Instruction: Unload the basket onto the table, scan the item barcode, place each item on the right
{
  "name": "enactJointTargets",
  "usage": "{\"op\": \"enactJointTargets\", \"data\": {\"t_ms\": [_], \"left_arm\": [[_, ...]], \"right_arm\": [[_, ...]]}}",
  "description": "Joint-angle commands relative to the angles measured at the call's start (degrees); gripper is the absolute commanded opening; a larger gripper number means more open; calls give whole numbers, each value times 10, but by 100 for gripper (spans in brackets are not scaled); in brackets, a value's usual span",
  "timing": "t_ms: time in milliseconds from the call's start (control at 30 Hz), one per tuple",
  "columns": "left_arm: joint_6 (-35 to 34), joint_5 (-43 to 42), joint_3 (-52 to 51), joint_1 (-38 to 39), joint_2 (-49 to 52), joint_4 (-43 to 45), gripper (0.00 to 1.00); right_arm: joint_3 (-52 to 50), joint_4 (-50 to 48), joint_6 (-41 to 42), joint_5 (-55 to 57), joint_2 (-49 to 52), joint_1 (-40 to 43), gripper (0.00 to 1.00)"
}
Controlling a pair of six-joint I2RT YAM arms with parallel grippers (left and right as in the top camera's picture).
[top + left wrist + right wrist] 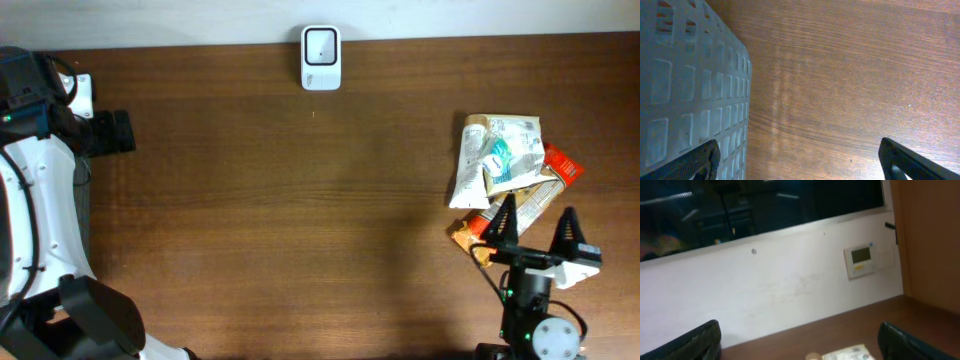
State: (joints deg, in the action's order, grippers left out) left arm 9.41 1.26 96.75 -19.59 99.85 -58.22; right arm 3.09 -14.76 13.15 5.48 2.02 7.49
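A white barcode scanner (321, 57) stands at the table's far edge, near the middle. The items are a small pile of snack packets (505, 160) at the right: a white pouch (467, 172), a teal-printed packet and a long red-and-orange wrapper (466, 234). My right gripper (536, 224) hovers open over the pile's near edge, holding nothing. In the right wrist view only the tops of two packets show between the wide jaws of the right gripper (800, 347). My left gripper (112, 132) is open at the far left, far from the pile, over bare wood (840, 90).
A grey gridded plastic surface (685, 80) fills the left of the left wrist view, beside the left gripper (800, 162). A white wall (790, 290) with a small control panel (862, 260) lies behind the table. The left arm's white body (40, 210) runs along the table's left edge.
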Motion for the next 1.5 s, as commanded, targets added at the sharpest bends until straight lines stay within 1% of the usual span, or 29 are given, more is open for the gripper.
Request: {"op": "enactJointTargets", "data": {"t_ms": [0, 67, 133, 200, 267, 967, 1033, 1067, 1133, 1167, 1300, 1467], "left_arm": [[5, -4, 2, -3, -1, 0, 99], [5, -4, 3, -3, -1, 0, 99], [5, -4, 3, -3, -1, 0, 99], [5, -4, 2, -3, -1, 0, 99], [5, -4, 3, -3, -1, 0, 99], [5, -5, 3, -3, -2, 1, 99], [5, -44, 2, -3, -12, 2, 99], [5, -61, -3, -3, -26, 1, 99], [-22, -66, -24, -3, -65, 2, 99], [-25, -66, -54, -3, -103, 11, 99], [-25, -66, -236, -6, -292, 104, 99], [-25, -84, -439, -6, -489, 192, 99]], "right_arm": [[-28, -9, 13, -24, -18, -5, 99], [-28, -8, 12, -24, -18, -5, 99], [-28, 16, 12, -24, -18, -5, 99], [-28, 85, 12, -24, -18, -5, 99], [-28, 200, 12, -25, -18, -5, 99], [-28, 192, 12, -25, -9, -4, 99], [-28, 192, 12, -25, -9, -4, 99], [-28, 192, 12, -25, -9, -4, 99], [-28, 192, 12, -25, -9, -4, 98], [-28, 192, 12, -25, -9, -4, 99], [-28, 192, 12, -25, -9, -4, 99], [-28, 192, 12, -25, -9, -4, 99]]}}
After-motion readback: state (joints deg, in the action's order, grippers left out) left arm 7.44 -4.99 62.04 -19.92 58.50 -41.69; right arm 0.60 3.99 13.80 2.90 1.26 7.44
